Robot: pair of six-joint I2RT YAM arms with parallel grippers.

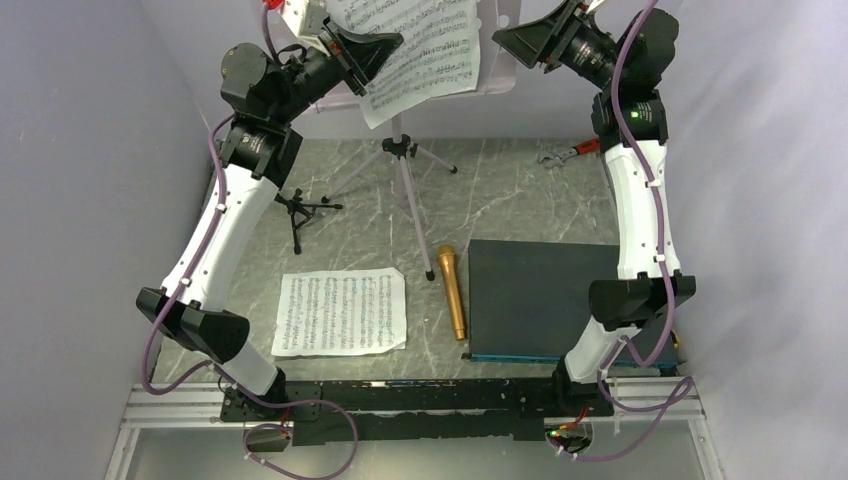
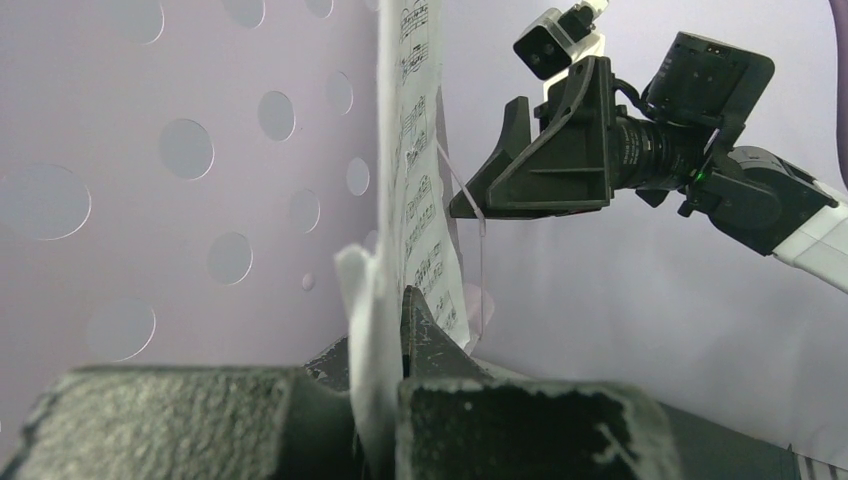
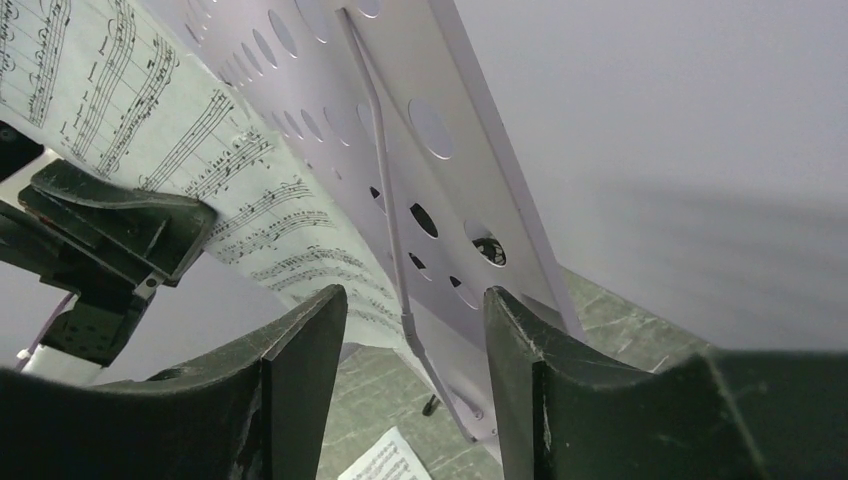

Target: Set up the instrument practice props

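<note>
The pale perforated music stand (image 3: 450, 130) rises on its silver tripod (image 1: 400, 170) at the back of the table. A white sheet-music page (image 1: 420, 50) leans on its desk. My left gripper (image 2: 395, 330) is shut on that page's lower left edge. My right gripper (image 3: 415, 300) hangs open just off the stand's right edge, with the stand's thin page-holder wire (image 3: 385, 180) showing between its fingers, untouched. A second page (image 1: 342, 312) lies flat near the front. The gold microphone (image 1: 452, 290) lies beside it. The small black mic stand (image 1: 298, 208) stands at the left.
A dark flat board (image 1: 540, 300) covers the right front of the marble table. A red-handled wrench (image 1: 570, 152) lies at the back right. Pale walls close in on both sides and behind the stand.
</note>
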